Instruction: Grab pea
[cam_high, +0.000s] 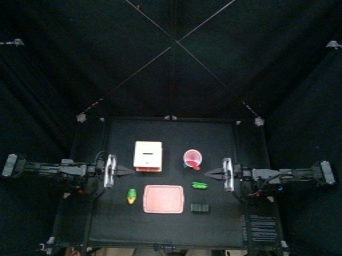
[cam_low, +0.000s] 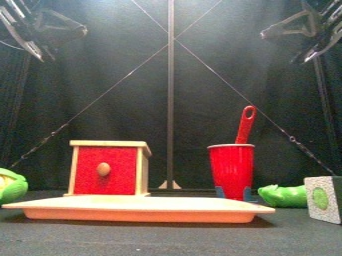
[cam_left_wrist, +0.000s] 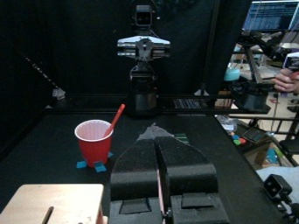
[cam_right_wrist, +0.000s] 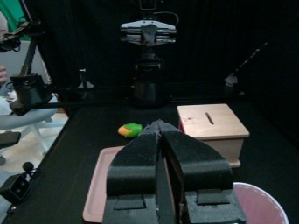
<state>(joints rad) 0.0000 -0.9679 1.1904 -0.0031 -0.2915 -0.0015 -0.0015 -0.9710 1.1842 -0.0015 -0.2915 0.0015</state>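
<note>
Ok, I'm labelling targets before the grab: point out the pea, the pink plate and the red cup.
pea (cam_high: 199, 185): top view, middle of the green pod.
pink plate (cam_high: 163, 200): top view, its bare centre.
red cup (cam_low: 230, 168): front view, middle of its side wall.

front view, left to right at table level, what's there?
yellow-and-green piece → red-fronted wooden box → red cup → pea → block. The pink plate spans the middle, so it's left out.

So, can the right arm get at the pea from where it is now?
Probably yes: the pea lies apart from the pink plate and red cup, close to the right gripper, with nothing between.
</note>
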